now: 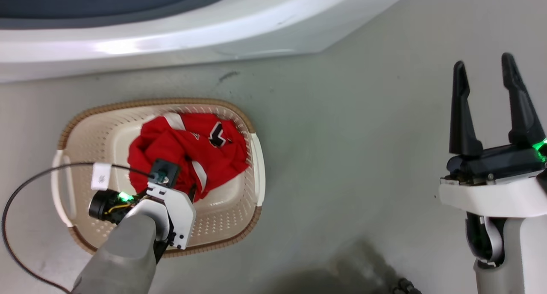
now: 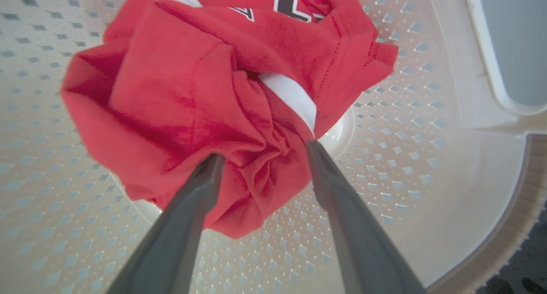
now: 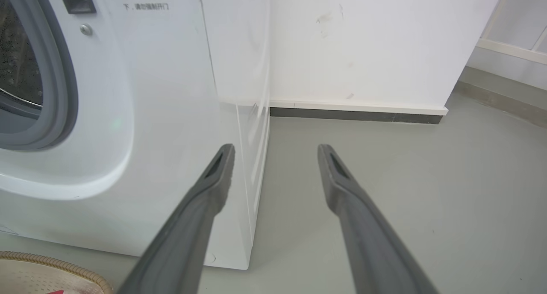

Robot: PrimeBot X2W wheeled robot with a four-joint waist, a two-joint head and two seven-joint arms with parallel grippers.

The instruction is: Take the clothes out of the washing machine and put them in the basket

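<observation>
The washing machine (image 3: 162,114) stands ahead and left of the right hand (image 1: 483,63), fingers spread and empty. The basket (image 1: 252,157) surrounds the left hand (image 2: 263,152), whose fingers are apart with the red clothes (image 1: 188,153) bunched between their tips.

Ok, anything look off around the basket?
Nothing spilled or damaged. The red clothes lie bunched inside the basket, none over its rim. The left gripper has its jaws open astride a fold, which might snag on lifting. A dark scuff marks the floor by the washing machine.
</observation>
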